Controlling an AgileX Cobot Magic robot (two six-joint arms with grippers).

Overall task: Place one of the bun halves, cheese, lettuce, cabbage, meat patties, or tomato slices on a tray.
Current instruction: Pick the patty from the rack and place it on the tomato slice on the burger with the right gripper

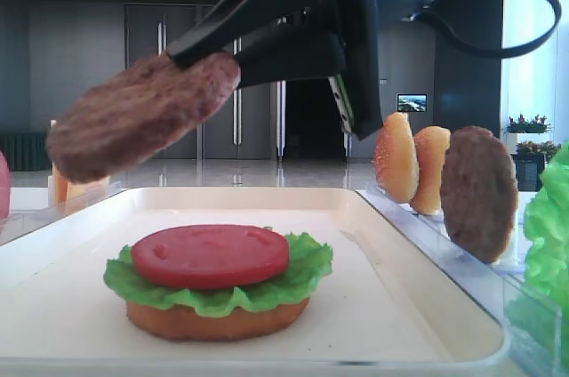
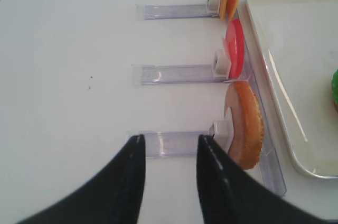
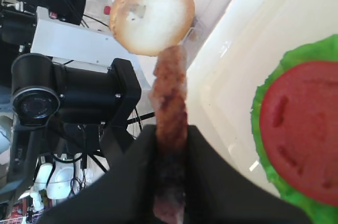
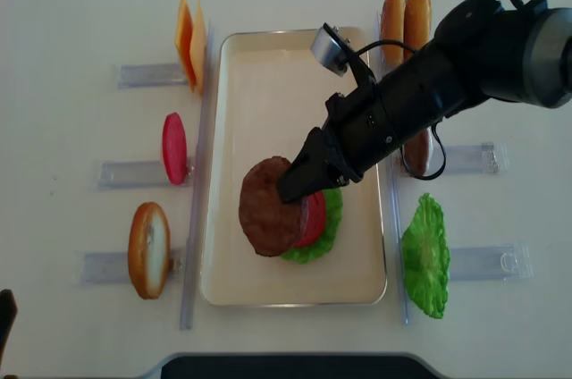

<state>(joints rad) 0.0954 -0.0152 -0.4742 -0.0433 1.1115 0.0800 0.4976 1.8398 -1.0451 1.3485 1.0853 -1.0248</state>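
Pinched by its near rim in the closed right gripper (image 3: 170,152), meat patty (image 3: 170,97) looks light, stiff, rough-surfaced, so an edge hold seems enough.

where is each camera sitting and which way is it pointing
Low exterior view: at table level by the tray's end, facing along it; right hand holds a patty above the stacked tomato.
Right wrist: on the right arm, looking down past its fingers at the patty edge-on.
Left wrist: above the table left of the tray, facing a racked bun; left hand open.
Overhead view: straight down on everything; right arm shows.
All but the left wrist view share the held patty.
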